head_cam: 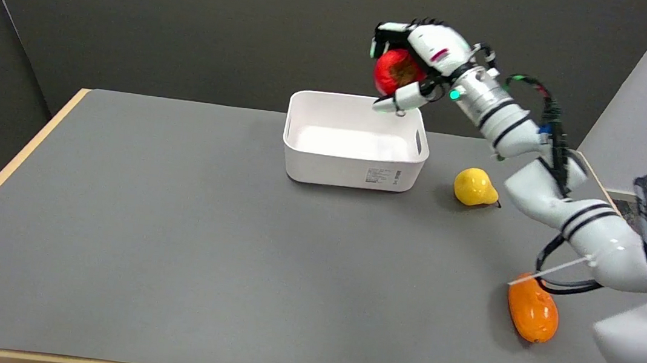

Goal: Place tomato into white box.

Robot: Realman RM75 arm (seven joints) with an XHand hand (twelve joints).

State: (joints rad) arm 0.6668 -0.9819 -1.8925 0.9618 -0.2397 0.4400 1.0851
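Observation:
My right hand (415,58) holds the red tomato (394,71) in the air, fingers curled over its top and the thumb under it. It hangs above the far right part of the white box (352,169), which stands open and empty at the back of the grey table. The arm reaches in from the lower right.
A yellow pear (474,187) lies just right of the box. An orange oblong fruit (531,312) lies nearer, at the right, partly under the arm's cables. The grey table (171,237) has wooden edges at left and front.

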